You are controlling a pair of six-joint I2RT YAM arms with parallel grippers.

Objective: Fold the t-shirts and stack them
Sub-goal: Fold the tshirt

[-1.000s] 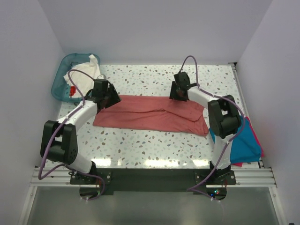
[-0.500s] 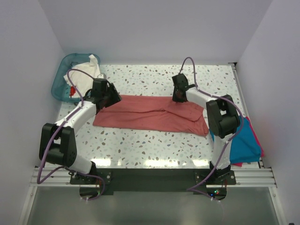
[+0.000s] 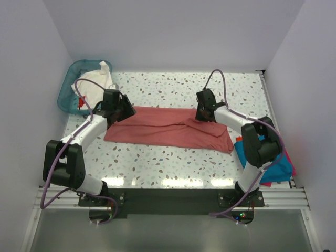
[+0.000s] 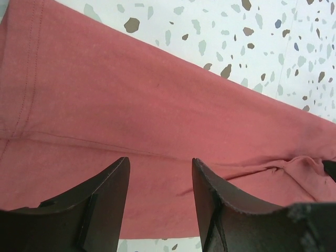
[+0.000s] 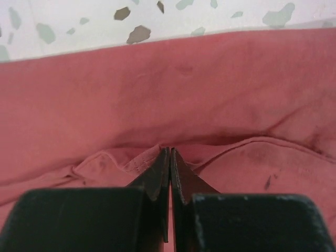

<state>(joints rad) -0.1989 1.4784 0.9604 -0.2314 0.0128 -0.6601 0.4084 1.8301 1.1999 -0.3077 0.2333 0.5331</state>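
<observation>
A salmon-red t-shirt (image 3: 168, 128) lies spread lengthwise across the middle of the table, partly folded. My left gripper (image 3: 126, 111) hovers over its left end, open, with cloth showing between the fingers (image 4: 160, 163) and nothing pinched. My right gripper (image 3: 202, 116) is down on the shirt's upper right part. In the right wrist view its jaws (image 5: 169, 151) are shut, and a raised hemmed fold of the salmon-red cloth (image 5: 184, 94) is pinched at their tips. A white t-shirt (image 3: 94, 84) lies crumpled in the basket. Folded teal-blue (image 3: 273, 163) and pinkish-red (image 3: 287, 155) t-shirts are stacked at the right edge.
A teal plastic basket (image 3: 67, 89) stands at the back left corner. White walls close in the speckled table (image 3: 157, 163) on the left, back and right. The right arm's elbow hangs over the folded stack.
My right gripper has closed from open onto a fold of the salmon-red shirt and shifted slightly right and nearer. The left gripper has stayed open in place.
</observation>
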